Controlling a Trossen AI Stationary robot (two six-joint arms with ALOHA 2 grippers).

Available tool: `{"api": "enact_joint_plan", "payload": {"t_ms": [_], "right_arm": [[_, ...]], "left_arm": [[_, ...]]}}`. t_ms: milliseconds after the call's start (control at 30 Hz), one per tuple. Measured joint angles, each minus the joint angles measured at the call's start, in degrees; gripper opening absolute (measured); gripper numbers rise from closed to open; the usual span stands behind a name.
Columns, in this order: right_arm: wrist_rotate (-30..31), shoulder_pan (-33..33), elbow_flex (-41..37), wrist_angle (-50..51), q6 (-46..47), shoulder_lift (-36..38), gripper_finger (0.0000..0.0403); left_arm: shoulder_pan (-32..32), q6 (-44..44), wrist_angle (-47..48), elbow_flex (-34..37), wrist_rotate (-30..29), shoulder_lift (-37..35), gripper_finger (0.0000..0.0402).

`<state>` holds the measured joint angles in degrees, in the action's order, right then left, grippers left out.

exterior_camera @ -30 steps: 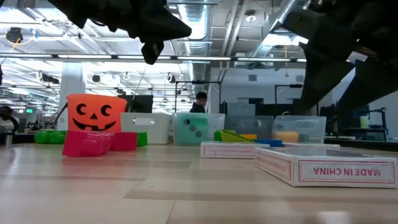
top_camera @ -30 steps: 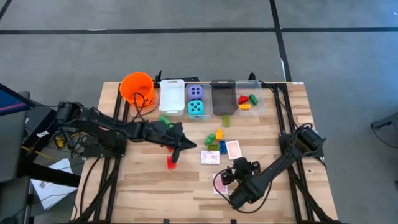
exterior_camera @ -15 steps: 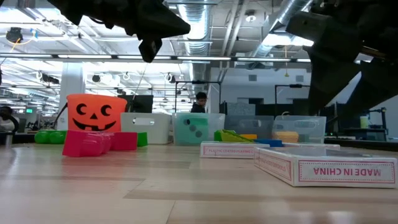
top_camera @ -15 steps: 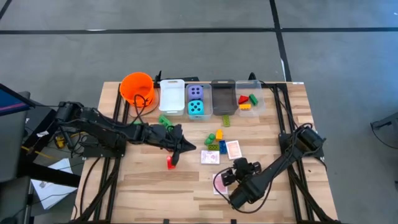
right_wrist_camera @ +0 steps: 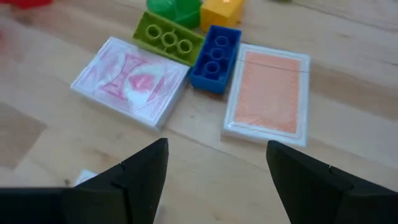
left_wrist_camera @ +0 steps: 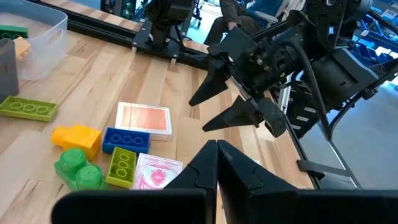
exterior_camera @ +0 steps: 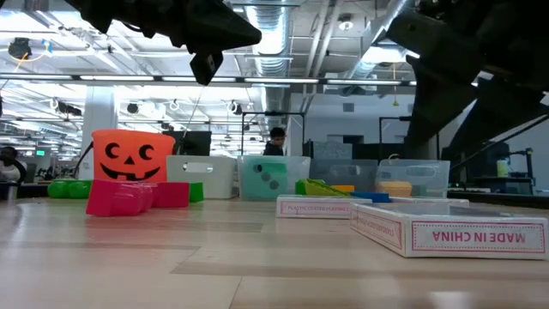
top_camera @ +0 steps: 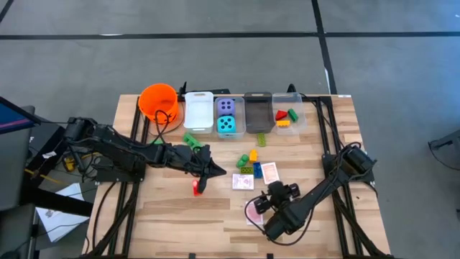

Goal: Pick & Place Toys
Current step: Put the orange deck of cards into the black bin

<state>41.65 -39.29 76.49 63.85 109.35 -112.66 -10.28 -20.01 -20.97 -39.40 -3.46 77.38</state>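
Loose toys lie mid-table: a pink-backed card deck (right_wrist_camera: 132, 81), an orange-backed deck (right_wrist_camera: 268, 96), a blue brick (right_wrist_camera: 216, 57), a lime green brick (right_wrist_camera: 169, 38) and a yellow brick (top_camera: 252, 155). A red brick (top_camera: 197, 188) lies alone to their left. My right gripper (right_wrist_camera: 217, 180) hovers open on the near side of the two decks, tipped down toward them and touching nothing. My left gripper (top_camera: 215, 173) is shut and empty, above the table between the red brick and the pink deck. Two dotted dice (top_camera: 226, 115) sit in a clear bin.
At the far edge stand an orange bucket (top_camera: 158, 101), a white bin (top_camera: 199, 111), a grey bin (top_camera: 257, 111) and a clear bin (top_camera: 287, 116) holding bricks. Green bricks (top_camera: 190, 138) (top_camera: 262, 139) lie before the bins. Another card box (exterior_camera: 446, 232) lies under my right arm.
My right gripper has rolled a little about its own pointing line while staying in place and open. The toys have kept still.
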Motion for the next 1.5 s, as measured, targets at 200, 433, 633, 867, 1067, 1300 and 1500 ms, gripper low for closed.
{"api": "enact_joint_plan", "payload": {"t_ms": [200, 433, 633, 867, 1067, 1300, 1500], "right_arm": [[0.21, 0.0, 0.0, -2.42, -1.66, 0.0, 0.0265], [-1.1, 0.0, 0.0, -2.86, -1.94, 0.0, 0.0266], [-1.32, -0.07, 0.0, -3.38, -2.69, 0.0, 0.0266], [-0.58, -0.04, 0.0, -3.87, -7.09, 0.0, 0.0266], [2.75, -0.11, 0.0, -6.54, -9.2, 0.0, 0.0266], [2.23, -0.13, 0.0, -7.84, -11.18, 0.0, 0.0298], [2.11, -0.15, 0.0, -11.06, -14.7, 0.0, 0.0392]], "left_arm": [[0.0, 0.0, 0.0, 0.0, 0.02, 0.0, 0.0], [0.0, 0.0, 0.0, 0.0, 0.04, 0.0, 0.0], [0.0, 0.0, 0.0, 0.0, 0.07, 0.0, 0.0], [0.0, 0.0, 0.0, 0.0, 0.22, 0.0, 0.0], [0.0, 0.0, 0.02, 0.0, 0.2, 0.0, 0.0], [0.0, 0.0, 0.2, 0.0, 0.17, 0.0, 0.0], [0.0, 0.0, 0.32, 0.0, -0.04, 0.0, 0.0]]}}
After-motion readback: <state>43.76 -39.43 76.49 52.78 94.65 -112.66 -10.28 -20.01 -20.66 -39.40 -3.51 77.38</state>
